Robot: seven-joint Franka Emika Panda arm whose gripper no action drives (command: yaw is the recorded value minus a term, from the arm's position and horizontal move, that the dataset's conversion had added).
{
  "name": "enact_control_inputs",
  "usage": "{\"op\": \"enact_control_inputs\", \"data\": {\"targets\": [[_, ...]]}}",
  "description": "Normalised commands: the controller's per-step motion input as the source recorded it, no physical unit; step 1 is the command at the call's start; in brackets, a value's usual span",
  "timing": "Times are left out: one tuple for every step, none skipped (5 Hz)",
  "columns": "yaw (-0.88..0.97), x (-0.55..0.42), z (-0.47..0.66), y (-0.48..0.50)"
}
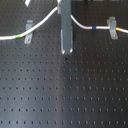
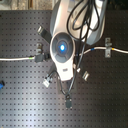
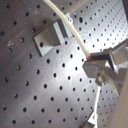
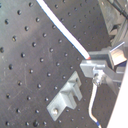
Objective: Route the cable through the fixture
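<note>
The white cable runs in from the first exterior view's left past a green band, rises to my gripper at the top middle, then drops right past a blue band. The gripper is shut on the cable, held above the board; it also shows in the second wrist view. The gripper, a narrow upright grey strip in the first exterior view, reaches down over the board. A grey clip beside the cable shows in both wrist views; I cannot tell which clip it is.
One grey clip stands at the first exterior view's left. Another grey clip at the right has the cable running by it, near a yellow band. The arm's body hides the board's middle in the second exterior view.
</note>
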Motion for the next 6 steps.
{"op": "enact_control_inputs", "data": {"targets": [[0.25, -0.044, 0.1, 0.251], [0.14, -0.013, 0.19, 0.187], [0.11, -0.007, 0.3, 0.225], [0.07, 0.003, 0.29, 0.195], [0.0, 0.05, 0.19, 0.073], [0.0, 0.083, 0.14, 0.0]]}}
